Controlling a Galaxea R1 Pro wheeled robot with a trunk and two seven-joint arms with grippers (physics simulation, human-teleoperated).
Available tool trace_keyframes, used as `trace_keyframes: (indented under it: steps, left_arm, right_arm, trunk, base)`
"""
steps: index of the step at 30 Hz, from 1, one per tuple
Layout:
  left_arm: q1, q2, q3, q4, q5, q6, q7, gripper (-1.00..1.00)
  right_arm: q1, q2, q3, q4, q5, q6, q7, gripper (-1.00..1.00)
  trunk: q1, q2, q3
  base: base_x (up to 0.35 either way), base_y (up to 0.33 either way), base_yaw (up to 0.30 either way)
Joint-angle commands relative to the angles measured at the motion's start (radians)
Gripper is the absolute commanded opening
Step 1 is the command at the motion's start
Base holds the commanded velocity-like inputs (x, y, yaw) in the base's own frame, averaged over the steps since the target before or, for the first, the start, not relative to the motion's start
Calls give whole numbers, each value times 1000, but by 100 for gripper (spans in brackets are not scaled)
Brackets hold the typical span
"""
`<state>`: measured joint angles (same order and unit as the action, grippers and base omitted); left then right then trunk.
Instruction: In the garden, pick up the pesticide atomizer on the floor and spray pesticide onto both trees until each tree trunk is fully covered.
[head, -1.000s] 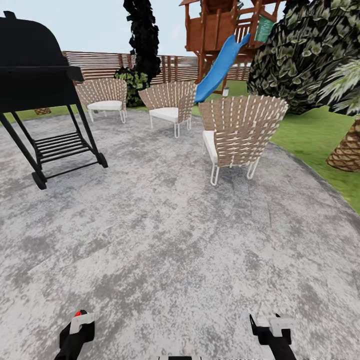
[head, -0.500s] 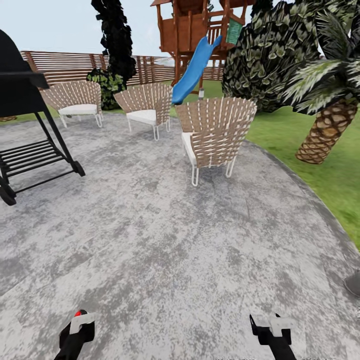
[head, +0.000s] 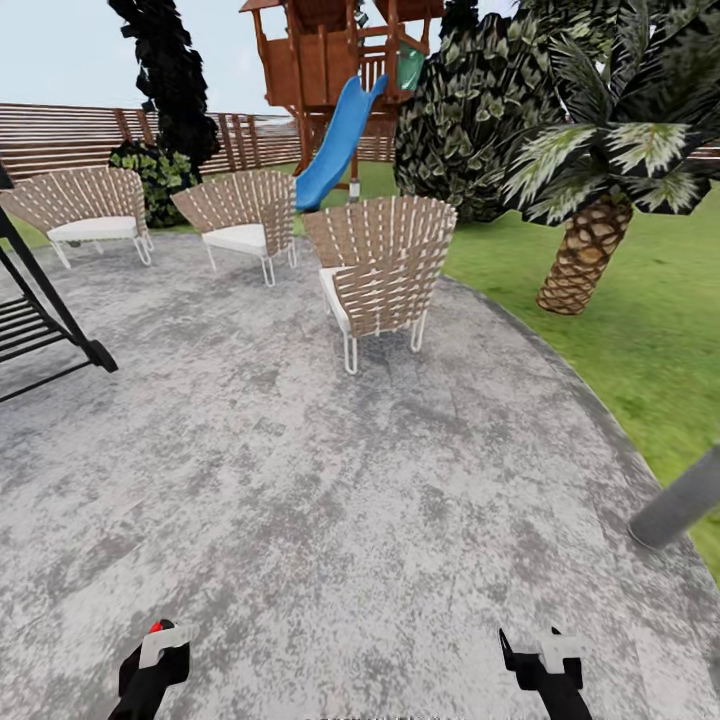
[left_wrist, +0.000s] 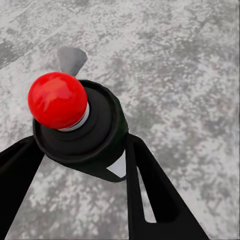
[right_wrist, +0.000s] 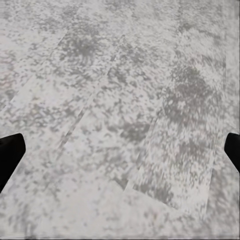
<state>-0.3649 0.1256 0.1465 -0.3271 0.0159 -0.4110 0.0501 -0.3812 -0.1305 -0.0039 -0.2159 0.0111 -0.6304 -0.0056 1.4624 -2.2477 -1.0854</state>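
Patio (head: 330, 520), mottled grey paving, takes up most of the head view, with green lawn (head: 640, 330) curving round its right edge. Fence (head: 60, 125) of brown slats runs along the back; wooden playhouse (head: 325, 55) with a blue slide (head: 335, 145) stands behind the seating. Scaly palm (head: 590, 200) on the grass at right is not a target. Grey post (head: 675, 508) leans in at the right edge, base just at the patio border, not one of the two trees to spray. Three woven chairs: nearest chair (head: 385, 265), middle chair (head: 245, 215), far chair (head: 85, 205). Black grill stand (head: 40, 330) at the left edge.

Left gripper (left_wrist: 82, 150) is clamped around the pesticide atomizer (left_wrist: 80, 130), black fingers on either side of the dark body, red tip (left_wrist: 57, 99) toward the camera. In the head view the bottle sits low at left, held over the paving. Right gripper (right_wrist: 120, 155) carries nothing, fingertips spread wide over bare paving.

Step in hand: pickup done, robot in transit to a tree; no white specks visible on any trunk. Next move, as I judge it: turn the base right, close on a tree trunk, raise the left arm and aim the nozzle at the bark.
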Motion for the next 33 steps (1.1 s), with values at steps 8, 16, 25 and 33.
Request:
trace_keyframes:
  steps: [8, 16, 25, 33]
  left_arm:
    - [0, 0, -1, 0, 2, -3, 2, -100]
    - [0, 0, -1, 0, 3, -3, 2, -100]
    - [0, 0, -1, 0, 3, -3, 2, -100]
    - [0, 0, -1, 0, 3, -3, 2, -100]
  right_arm:
    - [-1, 0, -1, 1, 1, -2, -1, 100]
    - [-1, 0, -1, 1, 1, -3, -1, 100]
    - [-1, 1, 0, 1, 1, -2, -1, 100]
    - [-1, 2, 0, 1, 1, -2, -1, 100]
  trunk:
    - [0, 0, 4]
    - [0, 0, 9]
    - [0, 0, 14]
    - [0, 0, 19]
  base:
    - [-293, 0, -283]
    - [-335, 37, -283]
    - [-313, 170, -283]
    - [-118, 77, -283]
